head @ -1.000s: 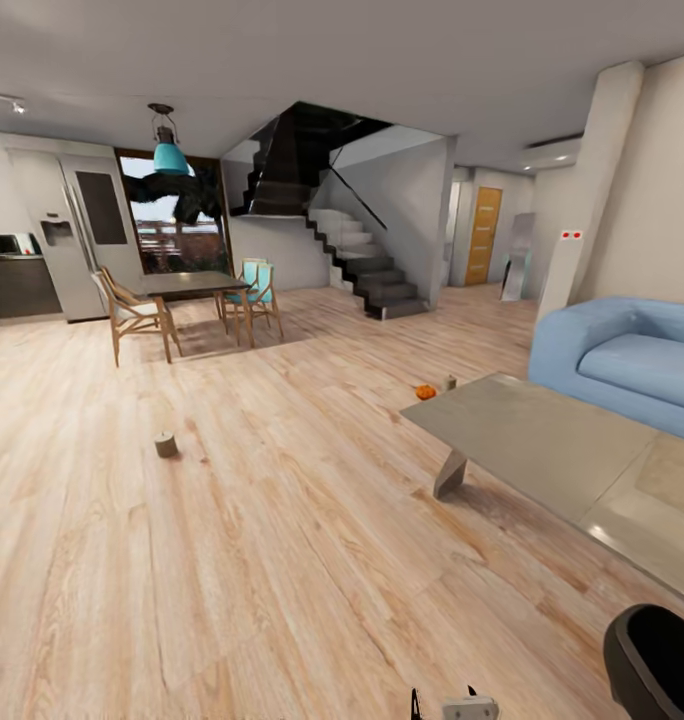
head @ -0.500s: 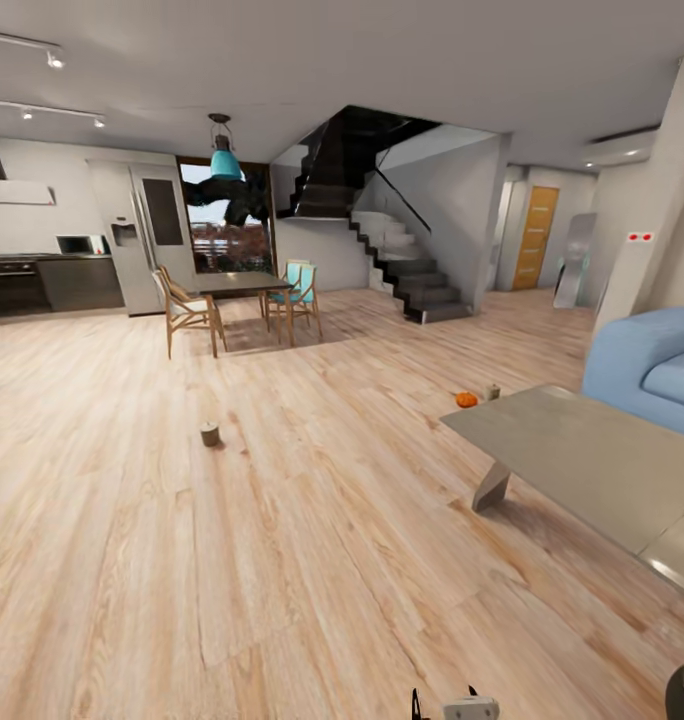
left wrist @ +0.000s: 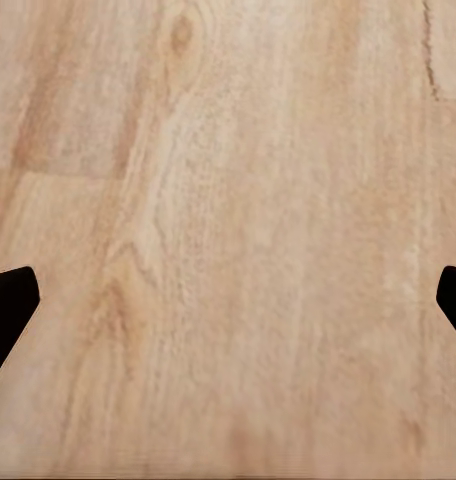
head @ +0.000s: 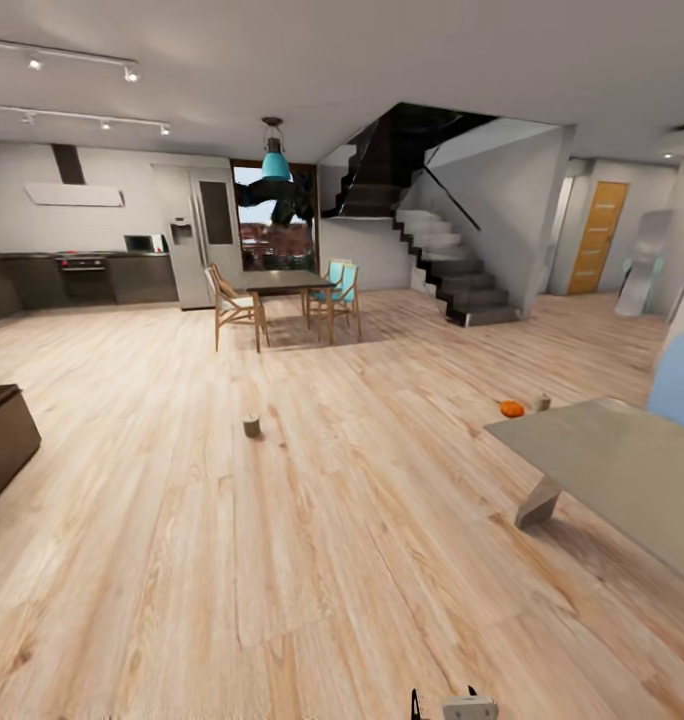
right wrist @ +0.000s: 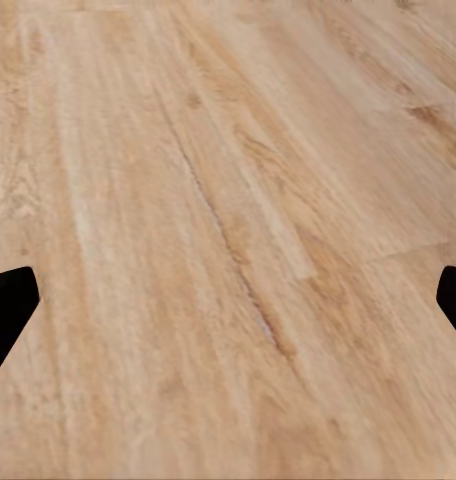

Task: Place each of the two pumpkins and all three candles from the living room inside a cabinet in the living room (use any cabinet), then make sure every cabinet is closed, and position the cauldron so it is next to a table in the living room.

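From the head view, an open room with a pale wooden floor (head: 312, 560) stretches ahead. One candle (head: 251, 425) stands alone on the boards left of centre, well apart from everything else. To the right, a pumpkin (head: 511, 408) lies on the floor with a second candle (head: 544, 402) just beside it, both near the far corner of the low grey tabletop (head: 622, 470). A dark brown cabinet (head: 2, 440) shows at the left edge, only partly seen. Farther back stand a dining table with chairs (head: 282, 295), a staircase (head: 452, 270) and a kitchen along the rear wall. The left wrist view looks onto bare floor planks, and the left pincer (left wrist: 228, 305) has its two dark fingertips (left wrist: 8, 305) at opposite edges, spread wide with nothing between them. The right wrist view gives the same kind of sight: floorboards running aslant, the right pincer (right wrist: 228, 305) parted wide and holding nothing.
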Robot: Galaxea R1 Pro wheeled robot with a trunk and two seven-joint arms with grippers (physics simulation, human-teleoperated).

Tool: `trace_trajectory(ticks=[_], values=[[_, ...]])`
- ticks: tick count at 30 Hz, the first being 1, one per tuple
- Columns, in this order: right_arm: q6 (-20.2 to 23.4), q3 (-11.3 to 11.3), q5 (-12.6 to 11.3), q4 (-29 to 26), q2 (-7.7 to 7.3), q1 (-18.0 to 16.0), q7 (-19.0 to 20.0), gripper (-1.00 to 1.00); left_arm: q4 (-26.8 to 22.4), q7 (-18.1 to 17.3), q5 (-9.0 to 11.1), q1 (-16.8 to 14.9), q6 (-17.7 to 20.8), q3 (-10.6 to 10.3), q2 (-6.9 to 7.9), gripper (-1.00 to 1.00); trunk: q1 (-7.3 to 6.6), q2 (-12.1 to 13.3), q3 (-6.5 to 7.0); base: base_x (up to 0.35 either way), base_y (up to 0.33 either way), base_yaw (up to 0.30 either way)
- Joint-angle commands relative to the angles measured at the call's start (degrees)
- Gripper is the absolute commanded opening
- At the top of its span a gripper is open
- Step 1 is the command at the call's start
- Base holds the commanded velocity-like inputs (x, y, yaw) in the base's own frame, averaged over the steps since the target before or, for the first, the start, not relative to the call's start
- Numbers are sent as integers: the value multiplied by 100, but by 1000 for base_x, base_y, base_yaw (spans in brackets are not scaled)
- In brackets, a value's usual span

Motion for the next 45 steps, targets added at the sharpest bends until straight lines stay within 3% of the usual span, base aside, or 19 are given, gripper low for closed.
trace_trajectory(ticks=[1, 23, 31, 45], values=[[-21, 51, -60, 5, -1, -4, -16, 100, -6, 38, 15, -1, -1, -48, 0, 100, -1, -2, -9, 0, 0, 274], [-12, 59, -52, 8, -1, -4, -16, 100, -6, 38, 15, -1, -31, -45, 0, 100, -1, -2, -105, 16, -34, 260], [-17, 55, -65, 8, -1, -4, -16, 100, -6, 38, 18, -1, -31, -39, 8, 100, -1, -2, -120, 229, -192, 130], [-12, 52, -67, 8, 8, -4, -16, 100, -6, 38, 18, -1, -32, -39, 9, 100, -1, -2, -121, 318, -9, 170]])
